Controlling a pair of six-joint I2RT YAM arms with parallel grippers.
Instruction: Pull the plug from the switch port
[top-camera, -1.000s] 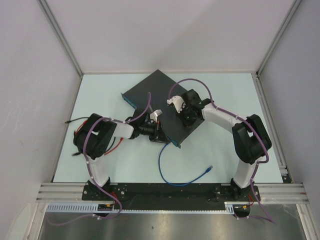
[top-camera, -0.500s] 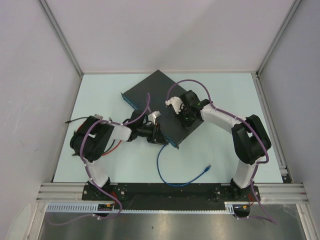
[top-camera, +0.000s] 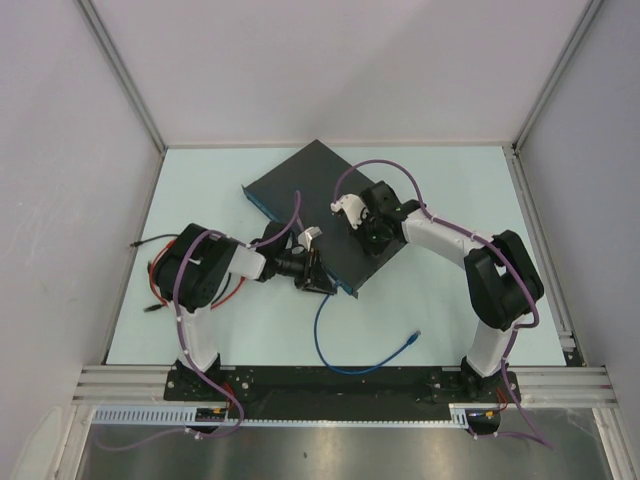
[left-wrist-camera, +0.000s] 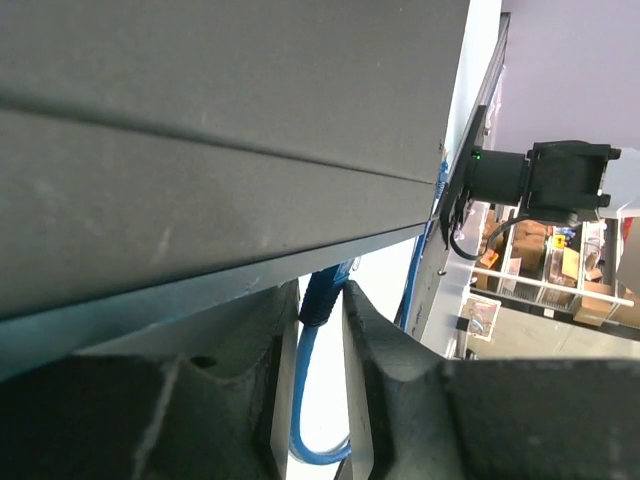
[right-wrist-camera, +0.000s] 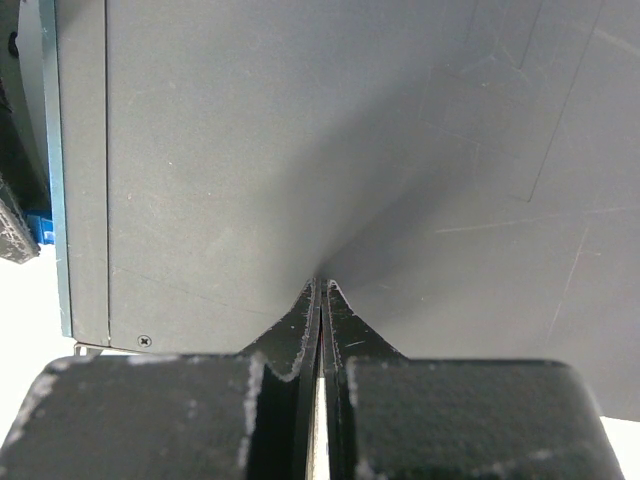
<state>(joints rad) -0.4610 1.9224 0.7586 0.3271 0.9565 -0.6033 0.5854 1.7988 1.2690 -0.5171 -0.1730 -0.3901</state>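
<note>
pale table (top-camera: 440, 180) bears the switch (top-camera: 300, 180); right fingers (right-wrist-camera: 290, 350) closed atop it, left fingers (left-wrist-camera: 390, 340) slightly parted, seemingly loose around plug (left-wrist-camera: 322, 290).

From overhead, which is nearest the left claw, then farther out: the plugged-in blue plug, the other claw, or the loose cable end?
1. Plugged-in blue plug: between the fingers of the left gripper, at the switch edge.
2. Right gripper: to the right, on the switch.
3. Loose cable end: near right of the table.

Plug (left-wrist-camera: 322, 295) half behind switch (left-wrist-camera: 200, 120) (port unseen)
</note>
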